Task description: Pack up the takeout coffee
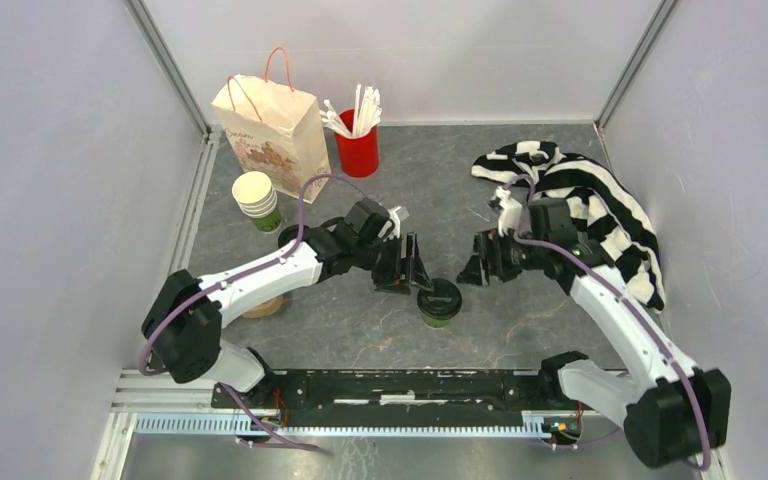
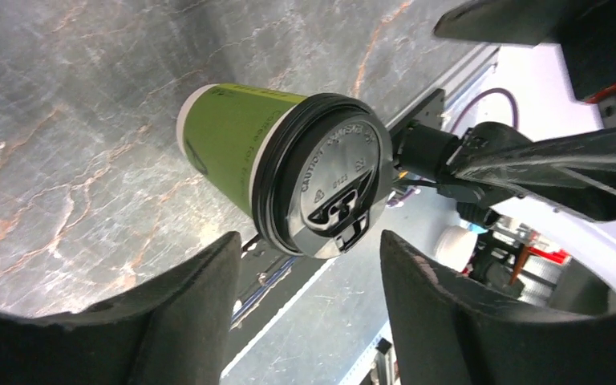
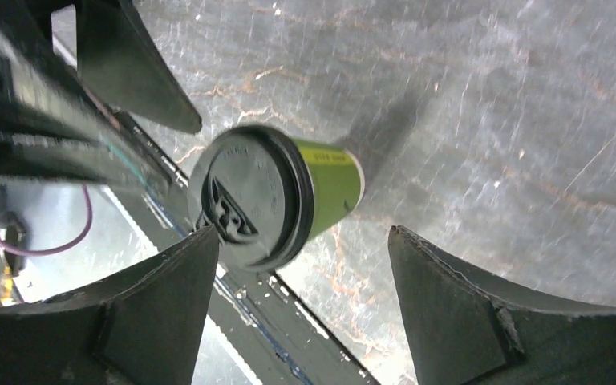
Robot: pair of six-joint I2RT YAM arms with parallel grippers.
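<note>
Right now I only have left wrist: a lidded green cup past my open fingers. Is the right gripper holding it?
Observer: No. The right gripper is open, its fingers clear of the lidded cup.
Operator: Where's the bag?
Observer: The paper bag stands upright in the table's far-left corner.
Operator: Anything near it?
Observer: A stack of lidless cups stands just in front of the bag.
</note>
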